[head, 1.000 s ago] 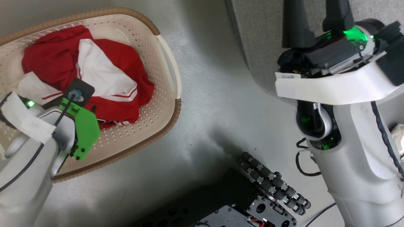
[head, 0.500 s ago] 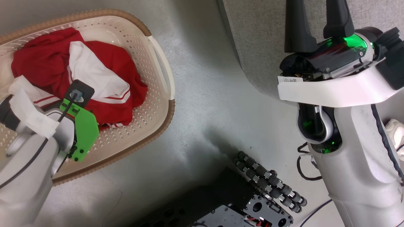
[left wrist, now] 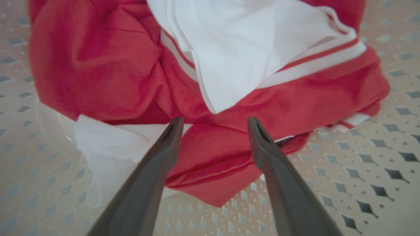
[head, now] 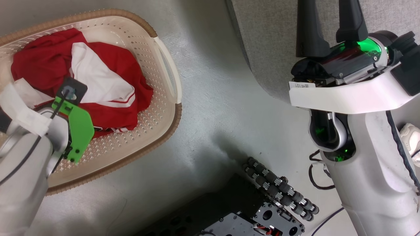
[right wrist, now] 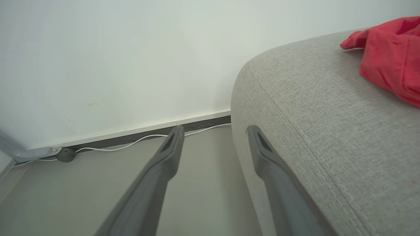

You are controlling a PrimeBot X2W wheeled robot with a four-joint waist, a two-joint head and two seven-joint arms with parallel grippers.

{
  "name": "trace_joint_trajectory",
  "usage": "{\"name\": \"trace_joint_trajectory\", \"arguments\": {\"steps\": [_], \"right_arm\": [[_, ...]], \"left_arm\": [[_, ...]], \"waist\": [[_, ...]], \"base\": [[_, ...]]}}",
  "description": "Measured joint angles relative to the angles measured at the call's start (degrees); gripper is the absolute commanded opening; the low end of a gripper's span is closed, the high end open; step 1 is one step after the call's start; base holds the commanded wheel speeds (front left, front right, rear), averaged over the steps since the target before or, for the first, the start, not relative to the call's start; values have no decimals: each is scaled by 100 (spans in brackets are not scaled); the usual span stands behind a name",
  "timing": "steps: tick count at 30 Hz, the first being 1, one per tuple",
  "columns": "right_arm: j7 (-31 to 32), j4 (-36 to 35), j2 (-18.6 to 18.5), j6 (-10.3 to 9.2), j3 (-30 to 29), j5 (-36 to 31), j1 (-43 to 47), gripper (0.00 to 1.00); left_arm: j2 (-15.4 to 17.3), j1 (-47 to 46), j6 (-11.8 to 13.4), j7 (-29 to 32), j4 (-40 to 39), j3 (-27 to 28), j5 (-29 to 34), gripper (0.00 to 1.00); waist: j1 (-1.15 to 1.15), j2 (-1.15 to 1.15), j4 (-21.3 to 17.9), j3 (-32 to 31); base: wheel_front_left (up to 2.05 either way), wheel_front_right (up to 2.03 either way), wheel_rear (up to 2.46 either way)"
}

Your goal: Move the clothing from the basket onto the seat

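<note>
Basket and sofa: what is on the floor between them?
Nothing but bare grey floor lies between the basket and the sofa. The head view shows that gap.

The head view looks steeply down on the floor [head: 223, 108], laundry basket [head: 154, 108] at its upper left, sofa [head: 269, 39] corner at upper right. The left wrist view hangs close over the red-and-white garment [left wrist: 98, 65] inside that basket, sharing both with the head view. The right wrist view faces low along the floor toward a wall [right wrist: 131, 59], sharing the sofa's rounded edge
</note>
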Motion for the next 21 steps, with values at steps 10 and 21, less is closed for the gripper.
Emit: {"name": "trace_joint_trajectory", "arguments": {"steps": [10, 21], "right_arm": [[0, -44, 1, 0, -2, -3, 2, 100], [0, -36, 2, 0, 5, -97, 130, 100]], "left_arm": [[-249, -140, 10, -133, 23, 187, -247, 100], [-435, -224, 10, -201, 142, 205, -368, 100]], "waist": [[0, 0, -2, -5], [0, 0, 44, 46]], "base": [[0, 0, 0], [0, 0, 0]]}}
